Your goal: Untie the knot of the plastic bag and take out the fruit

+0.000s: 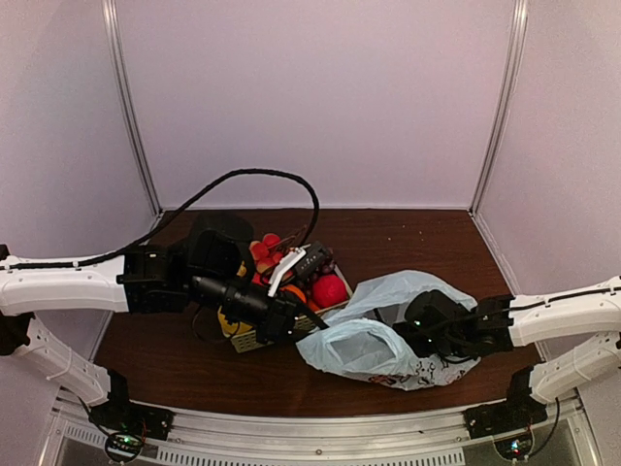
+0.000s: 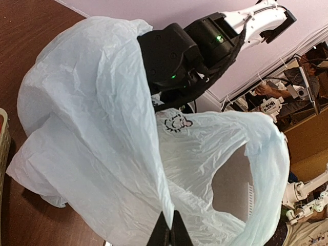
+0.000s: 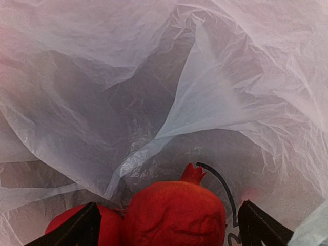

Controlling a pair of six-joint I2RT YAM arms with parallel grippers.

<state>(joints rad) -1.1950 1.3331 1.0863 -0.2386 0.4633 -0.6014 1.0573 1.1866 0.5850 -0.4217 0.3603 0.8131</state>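
Note:
The pale blue plastic bag lies on the table right of the middle, its mouth gaping upward. My left gripper is shut on a fold of the bag's rim and holds it up. My right gripper is deep inside the bag, open wide. Its black fingers stand on either side of a red pomegranate-like fruit without touching it. A second red fruit lies next to it on the left. The knot is out of view.
A pale basket with several red, orange and yellow fruits, one a round red piece, stands just left of the bag under my left arm. A black cable arcs over the back. White walls close three sides.

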